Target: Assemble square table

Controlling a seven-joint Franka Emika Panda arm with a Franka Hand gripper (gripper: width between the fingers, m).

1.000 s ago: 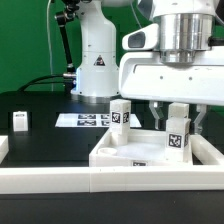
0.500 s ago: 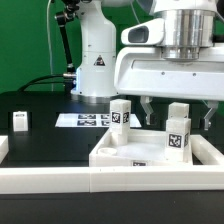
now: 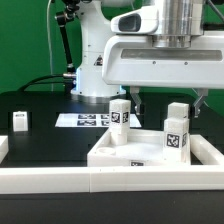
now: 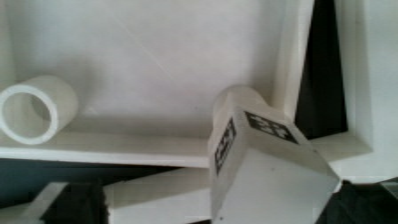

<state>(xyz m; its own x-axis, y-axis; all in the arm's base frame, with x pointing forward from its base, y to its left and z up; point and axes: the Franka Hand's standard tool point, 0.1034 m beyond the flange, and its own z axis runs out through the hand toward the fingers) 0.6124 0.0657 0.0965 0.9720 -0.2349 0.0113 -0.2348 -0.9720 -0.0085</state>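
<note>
The white square table top [image 3: 140, 152] lies recessed face up at the front. Three white tagged legs stand upright in it: one at the back [image 3: 120, 113] left and two toward the exterior view's right [image 3: 178, 129]. A fourth leg [image 3: 19, 120] stands loose on the black board at the exterior view's left. My gripper [image 3: 170, 99] hangs open and empty above the top, with its fingers apart over a right-hand standing leg. In the wrist view, a tagged leg [image 4: 267, 150] rises from the top [image 4: 160, 60], beside a round socket [image 4: 27, 110].
The marker board [image 3: 82, 119] lies flat behind the table top. A long white rail [image 3: 60, 180] borders the black board along the front. The arm's white base [image 3: 97, 60] stands at the back, with a green wall behind it.
My gripper has risen and shifted toward the exterior view's left, away from the right-hand legs. All three legs stay upright in the top.
</note>
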